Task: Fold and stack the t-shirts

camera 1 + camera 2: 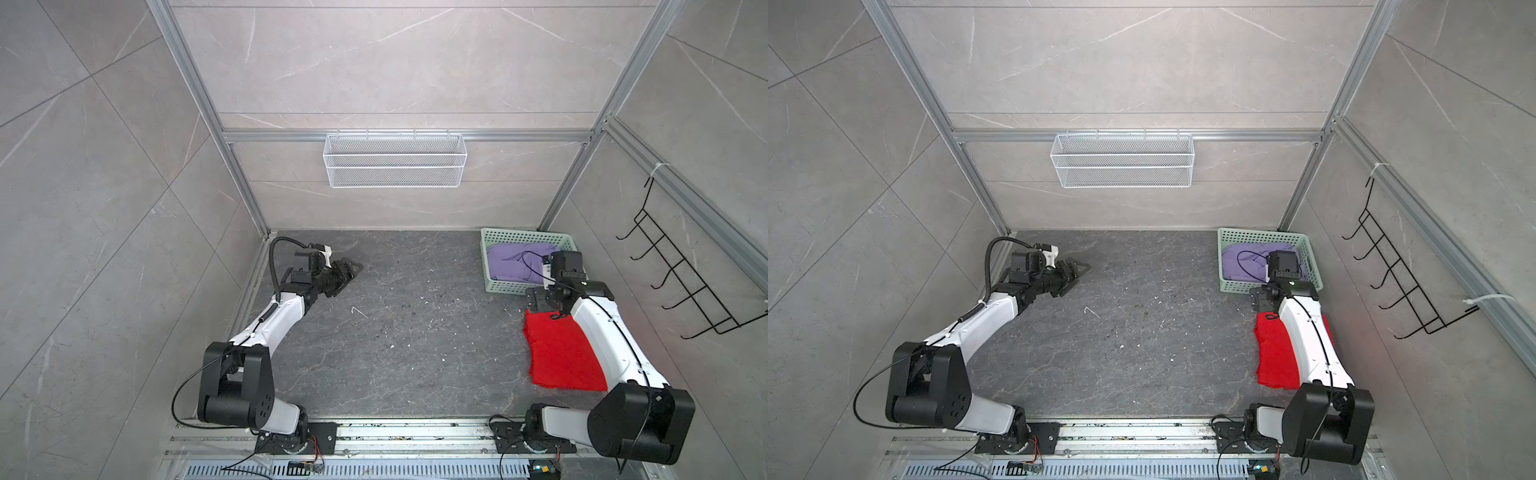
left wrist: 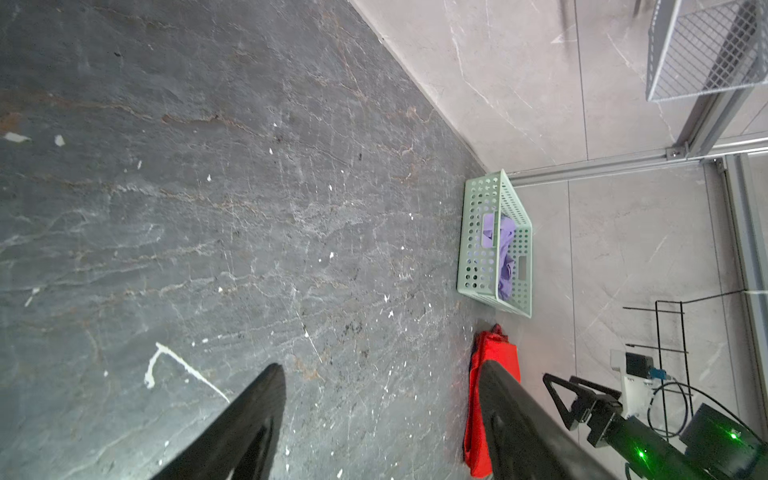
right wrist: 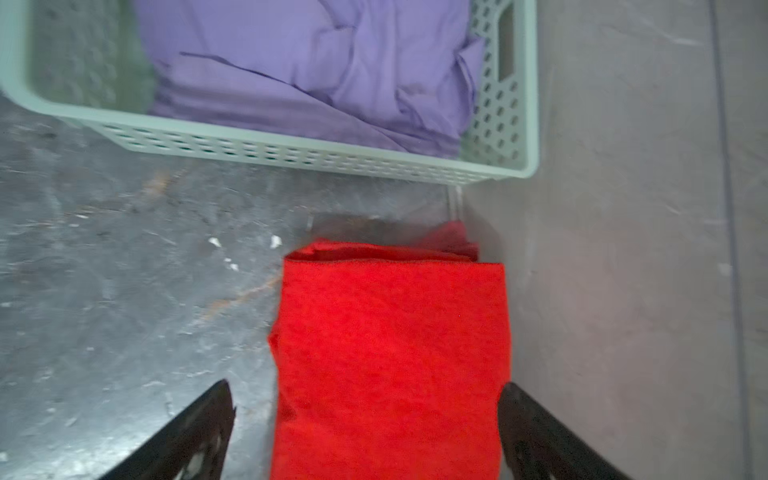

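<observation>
Dark stone tabletop (image 1: 395, 332), folded red t-shirt (image 3: 390, 332) by the wall. My right pincer (image 3: 365, 386) hung spread above it, left pincer (image 2: 382, 368) spread too, both empty. A careless dip could've rumpled that fold.

Left gripper (image 2: 380, 370): jaws stood parted, arm reached low. Right gripper (image 3: 365, 386): jaws stood wide, wrist pointed down.

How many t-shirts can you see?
2. A bright red one lies folded on the table, and a lavender one sits crumpled in the green basket. More could hide underneath.
</observation>
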`<state>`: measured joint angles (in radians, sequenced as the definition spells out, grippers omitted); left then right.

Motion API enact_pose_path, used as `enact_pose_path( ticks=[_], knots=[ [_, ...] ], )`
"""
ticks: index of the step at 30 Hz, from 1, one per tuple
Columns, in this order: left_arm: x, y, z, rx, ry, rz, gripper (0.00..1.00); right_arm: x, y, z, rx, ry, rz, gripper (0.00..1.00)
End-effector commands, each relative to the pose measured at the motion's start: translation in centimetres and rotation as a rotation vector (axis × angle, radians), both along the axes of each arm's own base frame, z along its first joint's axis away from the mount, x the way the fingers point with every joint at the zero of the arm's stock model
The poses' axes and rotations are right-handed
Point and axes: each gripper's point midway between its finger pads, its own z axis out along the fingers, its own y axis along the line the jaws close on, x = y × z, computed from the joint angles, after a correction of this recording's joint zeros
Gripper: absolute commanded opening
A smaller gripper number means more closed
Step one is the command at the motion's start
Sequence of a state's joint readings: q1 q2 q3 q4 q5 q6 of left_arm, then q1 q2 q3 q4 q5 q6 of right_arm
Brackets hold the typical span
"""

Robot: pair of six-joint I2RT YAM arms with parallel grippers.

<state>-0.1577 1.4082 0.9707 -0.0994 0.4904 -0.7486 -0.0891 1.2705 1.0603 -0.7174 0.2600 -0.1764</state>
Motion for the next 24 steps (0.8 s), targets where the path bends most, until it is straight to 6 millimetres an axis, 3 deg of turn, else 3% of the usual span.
enact_pose_path(
  ticks=[1, 5, 8, 10, 13, 21, 24],
  knots=[
    [-2.2, 2.4, 1.1, 0.158, -0.050, 0.034, 0.82, 1.8, 3.8, 1.8, 0.155, -0.196, 0.042, 0.99],
    [-3.8, 5.9, 2.5, 0.346, -0.136, 0.135, 0.86, 2.2, 7.5, 2.7, 0.338, -0.359, 0.114, 0.99],
    [-4.5, 10.0, 3.3, 0.522, -0.215, 0.284, 1.00, 2.5, 9.3, 3.0, 0.450, -0.477, 0.151, 0.99],
    [-4.8, 12.6, 3.9, 0.631, -0.270, 0.394, 1.00, 2.6, 9.7, 2.7, 0.485, -0.525, 0.146, 0.99],
    [-5.3, 15.0, 3.8, 0.751, -0.393, 0.495, 1.00, 3.0, 9.4, 1.4, 0.478, -0.548, 0.115, 0.99],
    [-5.5, 17.8, -0.4, 0.998, -0.533, 0.577, 1.00, 4.7, 8.1, -1.0, 0.395, -0.632, 0.073, 0.99],
    [-4.8, 17.4, -2.5, 1.012, -0.535, 0.547, 1.00, 4.9, 7.8, -1.9, 0.362, -0.665, 0.076, 0.99]
  ],
)
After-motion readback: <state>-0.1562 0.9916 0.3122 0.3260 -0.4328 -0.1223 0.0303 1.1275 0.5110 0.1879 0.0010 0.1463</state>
